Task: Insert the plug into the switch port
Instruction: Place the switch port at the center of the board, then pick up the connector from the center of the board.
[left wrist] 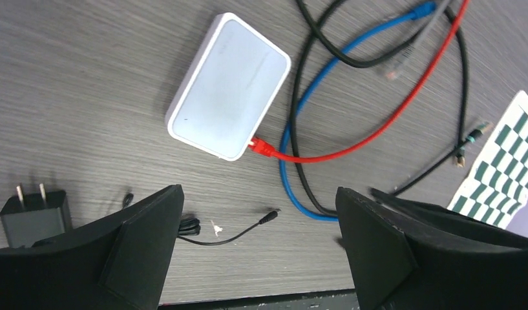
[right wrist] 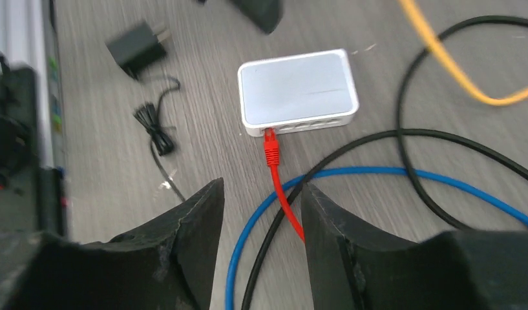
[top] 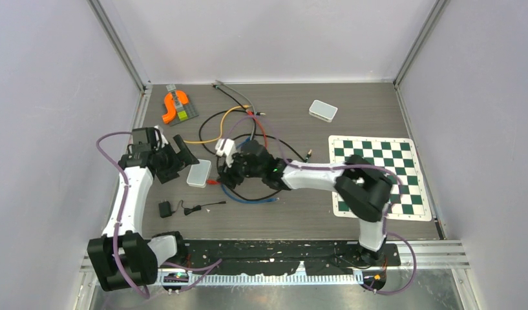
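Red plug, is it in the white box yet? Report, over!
Left gripper open, empty. Right gripper open, holding nothing. Red plug in switch port. Blue cable nearby, blocking nothing.

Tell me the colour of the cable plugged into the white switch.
Red cable, clearest in the right wrist view.

Checkered mat (top: pixel 385 155), black power adapter (top: pixel 165 209), orange bracket (top: pixel 170 108), blue cable (right wrist: pixel 371 171).

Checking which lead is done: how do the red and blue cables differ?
The red cable is plugged into the white switch; the blue cable lies with its end loose, in no port. The red cable leaves the switch fairly straight; the blue cable bends in a wide curve. Both are thin leads.
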Motion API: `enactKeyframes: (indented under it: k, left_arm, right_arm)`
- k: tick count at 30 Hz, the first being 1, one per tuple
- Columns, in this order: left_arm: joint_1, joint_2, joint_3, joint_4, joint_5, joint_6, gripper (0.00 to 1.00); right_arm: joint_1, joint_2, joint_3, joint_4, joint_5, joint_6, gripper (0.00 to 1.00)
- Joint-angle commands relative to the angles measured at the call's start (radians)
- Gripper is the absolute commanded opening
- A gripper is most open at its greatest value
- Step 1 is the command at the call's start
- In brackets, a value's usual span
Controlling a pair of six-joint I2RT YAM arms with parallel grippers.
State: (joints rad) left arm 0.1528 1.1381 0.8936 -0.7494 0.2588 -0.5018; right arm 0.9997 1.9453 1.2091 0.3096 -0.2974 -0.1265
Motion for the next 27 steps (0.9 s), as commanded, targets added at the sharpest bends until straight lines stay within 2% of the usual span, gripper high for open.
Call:
enactKeyframes:
  k: [1,4,7,13,20,24,27]
  left_arm:
    - [-0.002,-0.074,0.005,0.041,0.129,0.053,0.90]
    - [-0.040,-0.110,-0.006,0.033,0.138,0.082,0.88]
    - [-0.094,-0.137,-0.015,0.007,0.106,0.123,0.87]
    - [-0.143,-0.131,-0.035,0.001,0.028,0.144,0.84]
    - [-0.294,0.085,0.103,0.013,-0.046,0.126,0.71]
    - [-0.386,0.227,0.212,0.050,-0.115,0.164,0.67]
    - [-0.434,0.350,0.293,0.057,-0.148,0.205,0.60]
  right_arm:
    - [-0.052,-0.260,-0.149,0.035,0.171,0.306,0.54]
    - [-0.098,-0.423,-0.267,-0.085,0.395,0.475,0.54]
    - [-0.156,-0.527,-0.348,-0.175,0.407,0.567,0.53]
    - [-0.217,-0.689,-0.415,-0.348,0.488,0.577,0.52]
    - [-0.222,-0.792,-0.449,-0.428,0.491,0.564,0.52]
    - [-0.223,-0.868,-0.468,-0.439,0.463,0.525,0.52]
    - [-0.222,-0.947,-0.484,-0.448,0.455,0.480,0.52]
